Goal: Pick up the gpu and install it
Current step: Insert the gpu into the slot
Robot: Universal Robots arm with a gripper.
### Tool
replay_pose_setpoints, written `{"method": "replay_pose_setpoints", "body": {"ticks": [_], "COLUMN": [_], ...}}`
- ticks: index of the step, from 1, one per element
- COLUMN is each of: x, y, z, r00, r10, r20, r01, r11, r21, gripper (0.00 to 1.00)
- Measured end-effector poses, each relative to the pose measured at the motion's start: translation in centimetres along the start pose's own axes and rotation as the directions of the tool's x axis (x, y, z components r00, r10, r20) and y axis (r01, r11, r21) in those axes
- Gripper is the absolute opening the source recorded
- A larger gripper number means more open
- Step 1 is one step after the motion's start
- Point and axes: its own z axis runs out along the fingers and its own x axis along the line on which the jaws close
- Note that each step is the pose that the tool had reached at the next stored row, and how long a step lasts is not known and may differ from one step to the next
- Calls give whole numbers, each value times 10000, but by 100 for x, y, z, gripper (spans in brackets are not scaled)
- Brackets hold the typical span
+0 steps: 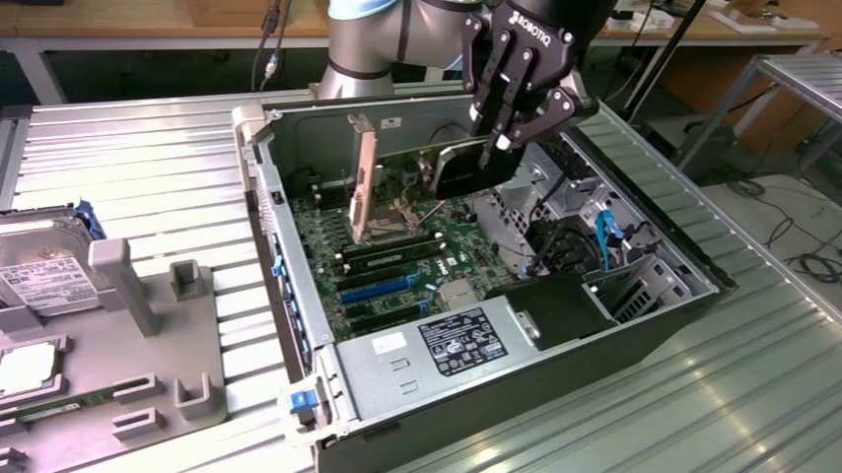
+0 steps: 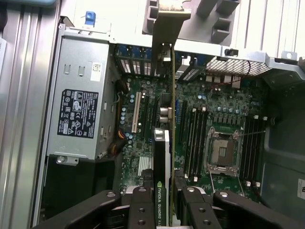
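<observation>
The gpu (image 1: 471, 169) is a flat dark card with a black heatsink face, and my gripper (image 1: 507, 143) is shut on its top edge. It hangs on edge over the far part of the open computer case (image 1: 658, 246). Its metal bracket (image 1: 359, 182) points toward the case's back wall. In the wrist view the gpu (image 2: 162, 162) is seen edge-on between the black fingers (image 2: 141, 207), with my gripper (image 2: 164, 207) closed around it and the bracket (image 2: 167, 21) at the far end. It is held above the motherboard (image 2: 214, 119), apart from the slots below.
The case lies on its side on a ribbed metal table (image 1: 158, 168). A power supply (image 1: 455, 340) with a black label fills its near end; blue expansion slots (image 1: 375, 286) and a CPU socket (image 2: 221, 150) lie below. A grey fixture (image 1: 145, 325) and a hard drive (image 1: 34, 266) stand at the exterior view's left.
</observation>
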Motion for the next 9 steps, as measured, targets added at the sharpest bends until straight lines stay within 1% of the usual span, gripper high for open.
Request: {"method": "replay_pose_setpoints", "body": {"ticks": [4,9], "x": [0,0], "y": [-1,-3], "z": [11,28], "r00": [10000,10000], "r10": [-1,-1], "r20": [-8,-8], "r01": [1,1], "r11": [10000,10000], "r21": [51,67], "gripper": [27,27]}}
